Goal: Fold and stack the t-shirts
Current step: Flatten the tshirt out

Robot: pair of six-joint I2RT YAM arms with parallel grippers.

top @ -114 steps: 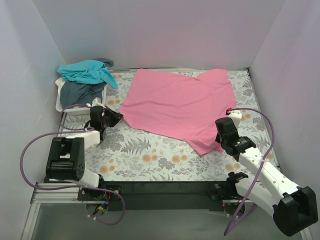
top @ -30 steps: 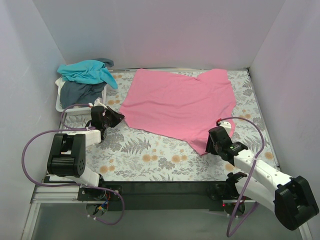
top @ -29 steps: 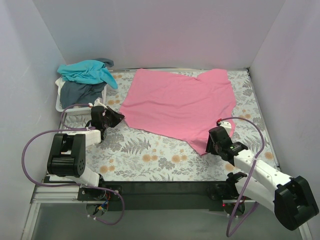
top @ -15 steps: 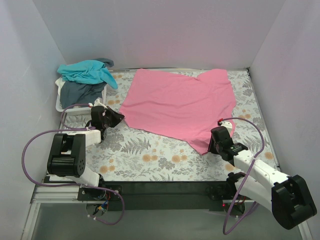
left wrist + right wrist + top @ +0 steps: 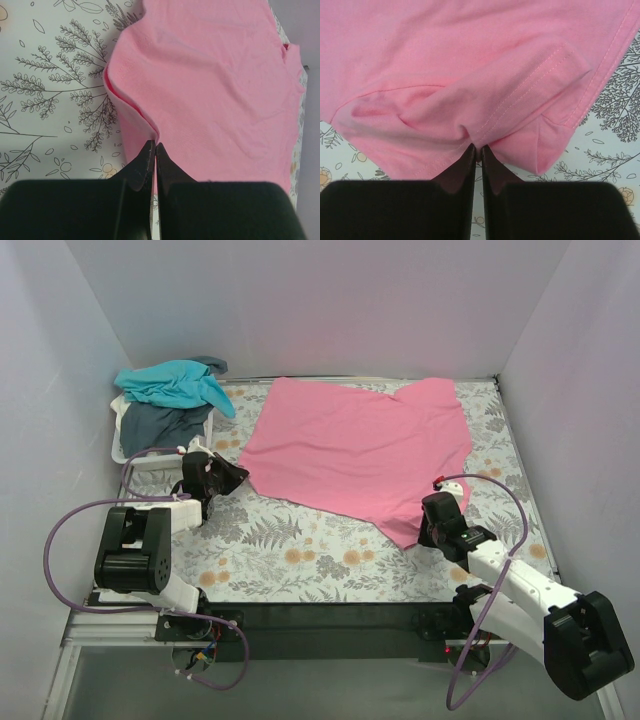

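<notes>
The pink t-shirt lies spread flat on the floral table, from the back middle toward the front right. My left gripper is shut on the shirt's left corner edge; the wrist view shows the fabric pinched between the black fingers. My right gripper is shut on the shirt's near right corner; its wrist view shows the hemmed fabric bunched at the fingertips. The teal t-shirt lies on top of the dark slate t-shirt in the basket at the back left.
The white plastic basket stands at the table's back left against the left wall. Grey walls close in the back, left and right. Purple cables loop beside both arms. The dark front rail runs along the near edge.
The right gripper moved down and left onto the shirt's near right corner and closed on it. The left gripper has stayed put on the left corner.
</notes>
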